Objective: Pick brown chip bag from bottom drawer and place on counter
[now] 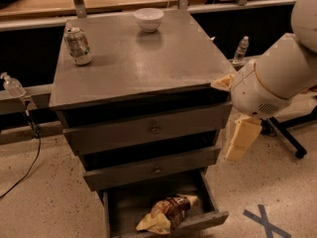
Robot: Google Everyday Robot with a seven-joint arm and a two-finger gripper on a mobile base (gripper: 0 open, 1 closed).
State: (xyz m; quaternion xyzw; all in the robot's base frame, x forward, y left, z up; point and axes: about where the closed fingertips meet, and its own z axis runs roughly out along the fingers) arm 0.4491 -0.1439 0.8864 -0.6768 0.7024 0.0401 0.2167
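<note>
The brown chip bag [168, 213] lies crumpled in the open bottom drawer [216, 217], near its front lip. The two taller drawers above it stand slightly ajar. The counter [148, 63] is the grey top of the cabinet. My arm comes in from the right, and its white joint sits against the cabinet's right front corner. My gripper [240, 139] hangs below that joint, beside the top drawer's right end. It is above and to the right of the bag and holds nothing.
A silver soda can [79, 45] stands at the counter's left, and a white bowl [149, 19] at its back. A water bottle [241, 48] stands behind on the right, a pump bottle [12, 86] on the left. A chair base [292, 138] and blue tape X [265, 221] are on the right floor.
</note>
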